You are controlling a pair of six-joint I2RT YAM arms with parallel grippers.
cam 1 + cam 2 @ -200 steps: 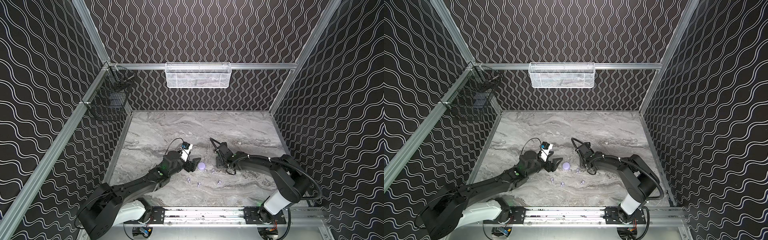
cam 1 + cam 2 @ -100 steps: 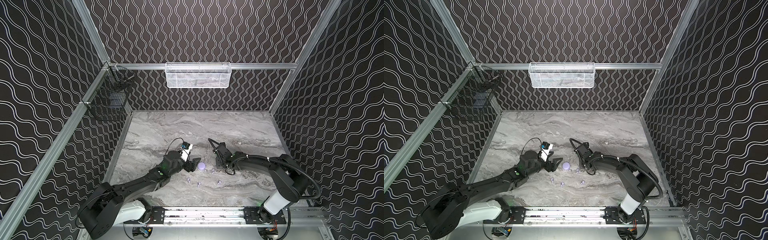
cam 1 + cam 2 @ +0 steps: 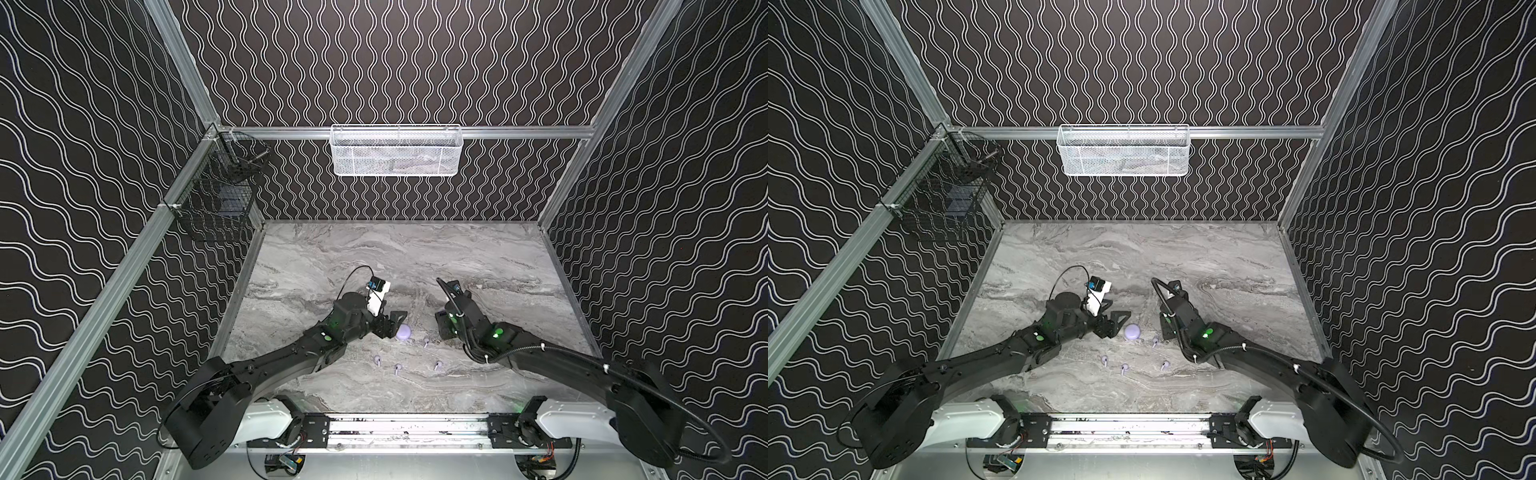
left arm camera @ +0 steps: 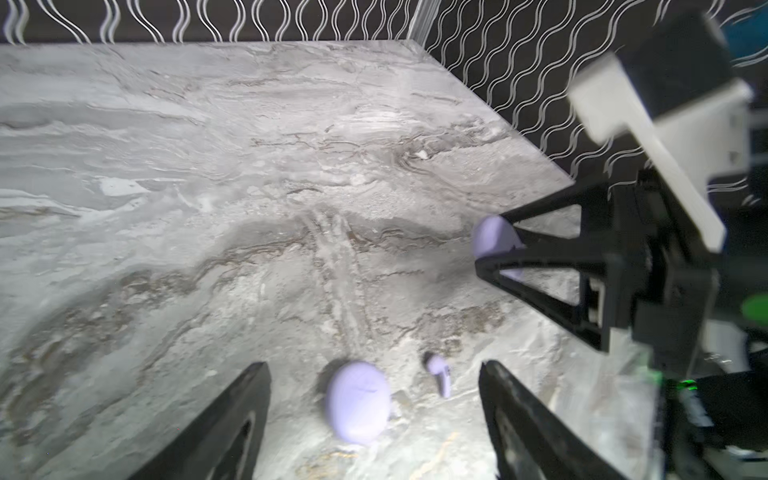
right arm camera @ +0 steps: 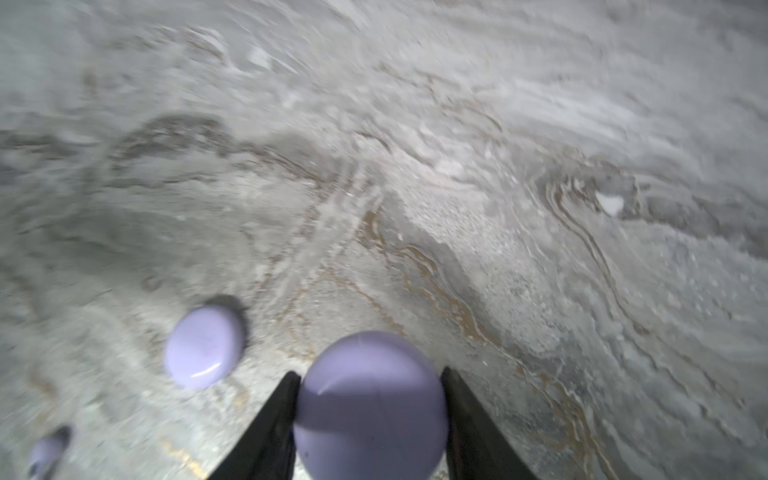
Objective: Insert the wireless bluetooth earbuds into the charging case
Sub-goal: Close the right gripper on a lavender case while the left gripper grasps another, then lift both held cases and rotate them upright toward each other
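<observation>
Evidently the case-securing step is in hand, and no earbud has been seated yet. The left end effector (image 3: 392, 326) is held wide open and empty, well above the tabletop (image 3: 332, 257), with the closed resting case (image 3: 403, 332) on the table below and beyond its spread fingers, ungripped. That arm is stretched forward, nearly level. Just right of the resting case the nearest earbud (image 3: 426, 341) is seen, and three other earbuds (image 3: 397, 368) are strung out nearer the arm bases than the resting case. Farther right of it, the right end effector (image 4: 490, 240) is closed on a second case (image 5: 370, 407), also shut, its wrist pitched down. That case is lifted clear of the table. Next, a lid would have to be opened, likely with the held shell steadied, before any earbud is picked up.
</observation>
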